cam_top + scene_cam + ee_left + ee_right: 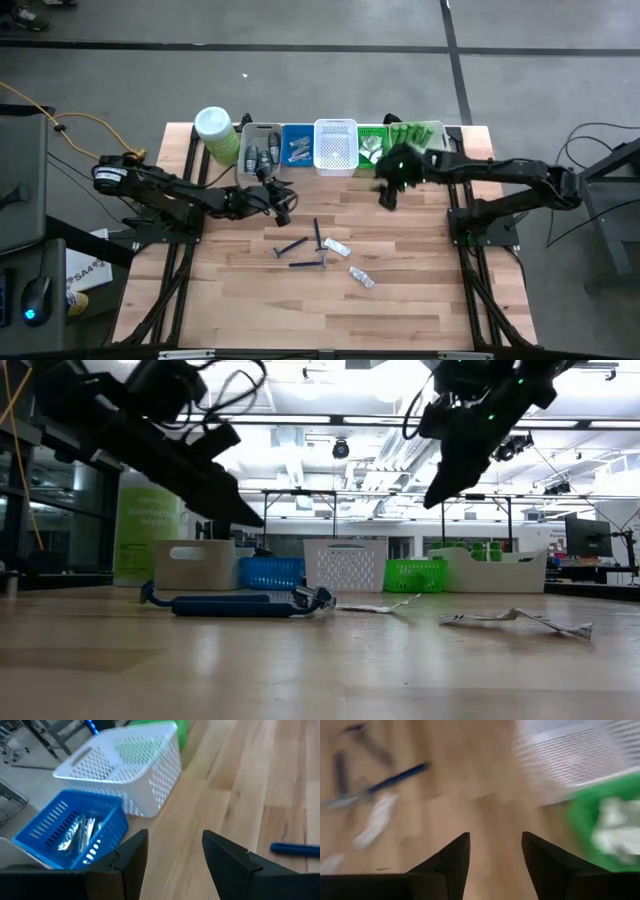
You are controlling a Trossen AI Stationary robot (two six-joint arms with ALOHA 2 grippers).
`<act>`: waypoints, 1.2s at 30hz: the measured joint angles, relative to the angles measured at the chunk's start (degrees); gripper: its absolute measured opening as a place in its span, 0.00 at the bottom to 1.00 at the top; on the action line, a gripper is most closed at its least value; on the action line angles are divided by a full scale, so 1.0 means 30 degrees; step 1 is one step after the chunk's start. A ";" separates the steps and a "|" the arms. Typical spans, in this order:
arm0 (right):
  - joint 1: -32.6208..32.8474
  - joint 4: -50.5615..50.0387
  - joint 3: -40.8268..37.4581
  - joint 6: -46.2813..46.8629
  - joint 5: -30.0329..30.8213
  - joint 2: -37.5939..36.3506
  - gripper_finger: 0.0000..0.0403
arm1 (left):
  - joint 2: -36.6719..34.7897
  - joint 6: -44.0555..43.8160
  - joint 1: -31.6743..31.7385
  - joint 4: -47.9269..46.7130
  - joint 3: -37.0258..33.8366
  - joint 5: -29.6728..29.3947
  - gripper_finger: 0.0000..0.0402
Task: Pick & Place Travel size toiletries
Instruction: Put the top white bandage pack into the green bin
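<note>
Several travel size toiletries lie flat on the wooden table [420, 300]: thin blue sticks [290, 247] [235, 603] and clear sachets [337, 247] [361, 277] [515, 620]. My left gripper [283, 205] [175, 850] hangs open over bare wood, just in front of the blue bin [70, 827], with nothing between its fingers. My right gripper [388, 195] [495, 850] is open and empty too. It is raised above the table in front of the green basket [605, 830], slanting down, with a blue stick [400, 777] and a sachet [375, 820] farther off.
A row of bins stands along the far edge: grey [262, 148], blue [297, 145], white [335, 147], green [372, 145] and a pale bin [420, 135]. The blue bin holds sachets. A large pale-green jar [215, 133] stands at the far left. Bare wood spreads toward the near edge.
</note>
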 joint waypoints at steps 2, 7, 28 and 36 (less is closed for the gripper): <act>0.1224 -0.0337 -0.0015 0.0222 -0.0383 0.0037 0.43 | -0.0334 -0.0186 0.0000 0.0947 -0.0507 0.0264 0.46; 0.4210 0.0388 -0.0322 -0.0035 -0.0415 0.0359 0.43 | -0.1522 -0.0551 -0.0007 0.1360 -0.1514 0.1301 0.46; 1.0357 0.7993 -0.6053 -0.8198 0.3496 0.0616 0.43 | -0.2189 -0.1588 -0.0007 0.1287 -0.1817 0.3156 0.46; 1.1897 1.2936 -0.6656 -1.0927 0.5327 0.4962 0.43 | -0.2189 -0.1984 -0.0007 0.1300 -0.1817 0.3378 0.46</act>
